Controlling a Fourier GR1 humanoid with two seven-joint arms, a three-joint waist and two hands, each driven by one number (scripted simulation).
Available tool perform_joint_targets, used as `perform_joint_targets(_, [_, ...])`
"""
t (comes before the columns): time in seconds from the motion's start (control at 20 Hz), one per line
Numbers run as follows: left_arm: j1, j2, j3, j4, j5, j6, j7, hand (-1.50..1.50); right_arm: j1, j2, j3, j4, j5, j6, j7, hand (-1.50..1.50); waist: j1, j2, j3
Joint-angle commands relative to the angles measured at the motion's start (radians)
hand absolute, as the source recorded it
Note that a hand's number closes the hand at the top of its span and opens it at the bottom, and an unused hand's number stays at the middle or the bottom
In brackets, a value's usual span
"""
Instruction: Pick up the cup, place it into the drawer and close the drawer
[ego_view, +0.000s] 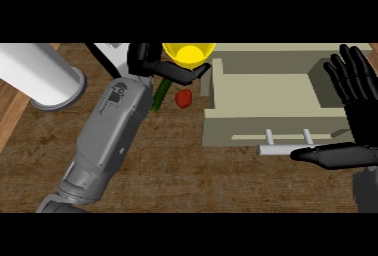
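Observation:
A yellow cup (189, 53) shows at the top middle, just left of the open beige drawer (221, 118). My left hand (164, 66) reaches up from the grey forearm and is shut on the cup, its thumb curled under the cup's rim. The drawer's inside looks bare, and its white handle (284, 148) sticks out from the front. My right hand (353, 95) stands open at the right edge, fingers up over the drawer's right wall, thumb lying beside the handle's right end.
A large white cylinder (40, 75) lies at the upper left. A small red object (183, 98) and a green stalk (159, 95) lie between my left forearm and the drawer. Brown counter spreads below the drawer.

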Motion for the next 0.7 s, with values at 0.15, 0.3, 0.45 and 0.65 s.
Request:
perform_joint_targets(0.15, [-0.247, -0.004, -0.055, 0.190, 0.029, 0.166, 0.139, 1.50, -0.016, 0.003, 0.013, -0.049, -0.012, -0.002, 0.037, -1.50, -0.029, 0.010, 0.000])
perform_joint_targets(0.3, [-0.314, -0.004, -0.150, 0.254, 0.091, 0.226, 0.237, 1.50, -0.070, -0.029, -0.027, 0.002, -0.045, 0.013, 0.051, -1.50, -0.047, 0.012, 0.001])
perform_joint_targets(0.45, [-0.350, -0.004, -0.178, 0.368, 0.125, 0.258, 0.209, 1.50, -0.083, -0.007, 0.000, 0.054, -0.019, 0.015, -0.009, -1.50, -0.060, 0.022, 0.001])
perform_joint_targets(0.65, [-0.348, -0.004, -0.246, 0.457, 0.140, 0.253, 0.195, 1.50, -0.061, -0.034, -0.003, 0.015, -0.033, 0.055, -0.020, -1.50, -0.087, 0.026, 0.001])
